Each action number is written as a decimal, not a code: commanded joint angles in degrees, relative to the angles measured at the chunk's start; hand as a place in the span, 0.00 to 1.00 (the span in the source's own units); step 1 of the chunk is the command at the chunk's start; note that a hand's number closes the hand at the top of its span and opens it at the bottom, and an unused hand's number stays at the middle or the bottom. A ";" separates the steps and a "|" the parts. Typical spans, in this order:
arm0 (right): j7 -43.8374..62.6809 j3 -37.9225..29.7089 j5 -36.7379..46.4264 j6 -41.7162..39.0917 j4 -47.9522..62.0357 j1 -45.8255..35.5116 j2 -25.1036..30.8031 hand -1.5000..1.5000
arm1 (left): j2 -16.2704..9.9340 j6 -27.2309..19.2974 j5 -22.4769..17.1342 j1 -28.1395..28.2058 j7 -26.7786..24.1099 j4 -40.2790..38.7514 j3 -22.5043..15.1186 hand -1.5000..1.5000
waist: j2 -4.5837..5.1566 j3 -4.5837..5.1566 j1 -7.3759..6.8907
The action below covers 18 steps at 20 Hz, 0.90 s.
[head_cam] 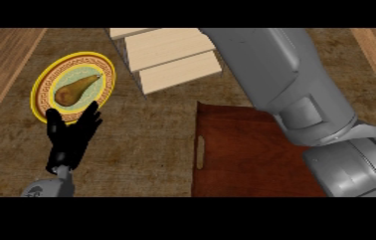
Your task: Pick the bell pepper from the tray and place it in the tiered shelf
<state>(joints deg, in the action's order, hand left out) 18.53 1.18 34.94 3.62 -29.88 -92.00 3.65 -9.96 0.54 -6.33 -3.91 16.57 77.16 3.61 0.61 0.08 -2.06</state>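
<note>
Red-brown wooden tray [249, 154] is crossed by the right arm toward the pale tiered shelf [172, 55] — its robot hand hidden; left robot hand [72, 134] rests, fingers straight.

A kitchen counter, by its looks: a pear [75, 89] on a yellow-rimmed plate [41, 86] left of a pale wooden tiered shelf [174, 59], a reddish-brown tray [242, 157] below the shelf.
</note>
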 commanded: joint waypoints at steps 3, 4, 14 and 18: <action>-5.79 -1.97 0.07 2.83 6.26 -1.94 -1.28 1.00 | 0.60 -0.39 0.17 -0.37 3.58 3.38 -1.24 0.50 | 0.08 -0.01 -0.43; -6.98 -2.30 -0.03 2.33 6.54 -2.35 -0.54 1.00 | 0.16 0.44 0.08 -0.62 0.82 0.50 -0.28 0.50 | 0.10 0.01 -0.12; -6.80 -7.48 -2.64 6.93 9.06 -2.31 0.71 1.00 | -1.22 1.94 -0.58 -0.23 -0.37 -0.99 1.26 0.50 | 0.03 -0.02 0.07; -3.78 -11.35 -5.88 9.63 8.65 -4.25 -0.61 0.00 | 1.44 0.49 0.95 1.50 -1.52 -0.86 -0.75 0.50 | -0.09 -0.02 0.00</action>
<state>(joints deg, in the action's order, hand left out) 13.08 -6.57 31.95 10.25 -20.90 -95.44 3.72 -9.92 1.28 -6.40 -4.16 16.52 76.39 4.21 0.58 0.05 -1.99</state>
